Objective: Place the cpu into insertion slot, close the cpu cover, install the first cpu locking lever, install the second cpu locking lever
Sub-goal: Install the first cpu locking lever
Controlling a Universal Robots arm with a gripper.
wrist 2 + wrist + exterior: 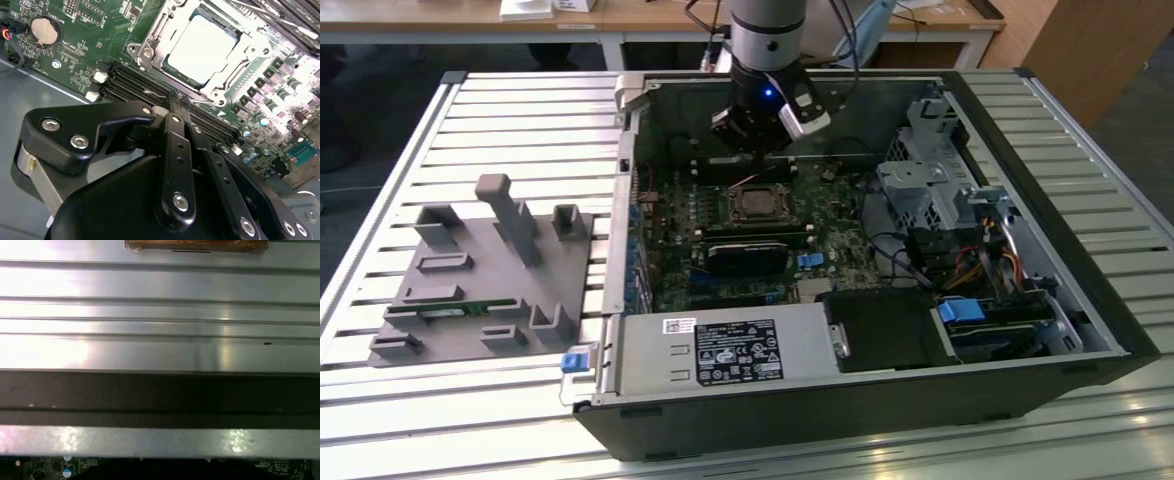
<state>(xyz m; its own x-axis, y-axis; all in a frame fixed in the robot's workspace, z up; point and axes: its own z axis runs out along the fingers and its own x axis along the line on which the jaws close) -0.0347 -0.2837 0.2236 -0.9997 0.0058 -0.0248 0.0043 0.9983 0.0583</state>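
Gripper (176, 97), fingers pinched together & empty, hovers beside seated cpu (202, 47), cover (150, 47) down; levers prob. need latching.

An open black computer case (1067, 375) lies on a slatted metal table (520, 100). Inside it, a grey power supply (720, 352) sits along the near wall, with a drive cage (927, 185) toward the exterior view's right. A grey plastic fixture (487, 285) rests near the table's left edge. A coin battery (46, 31) sits on the green board.
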